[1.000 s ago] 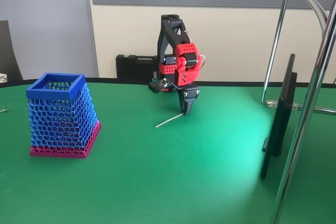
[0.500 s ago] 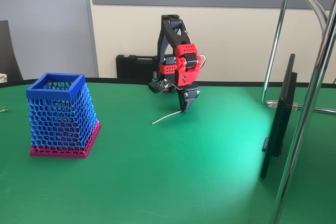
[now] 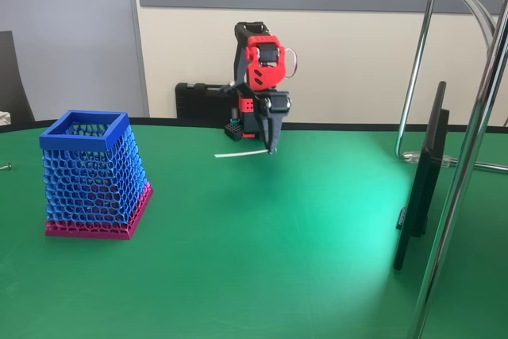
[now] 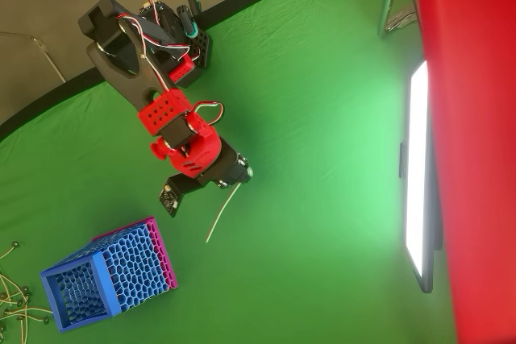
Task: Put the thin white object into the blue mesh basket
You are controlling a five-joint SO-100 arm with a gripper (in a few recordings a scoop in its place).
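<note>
We see the red-and-black gripper (image 3: 272, 148) pinching one end of the thin white stick (image 3: 240, 154), held roughly level above the green tabletop (image 3: 302, 236), well apart from the blue honeycomb-mesh basket (image 3: 94, 172).

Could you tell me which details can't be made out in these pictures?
- Gripper jaw contact on the stick: too small in the fixed view, covered by the arm overhead.
- Stick's knob: too small in both views.
- Basket floor: hidden by its mesh walls in the fixed view, shadowed overhead.
</note>
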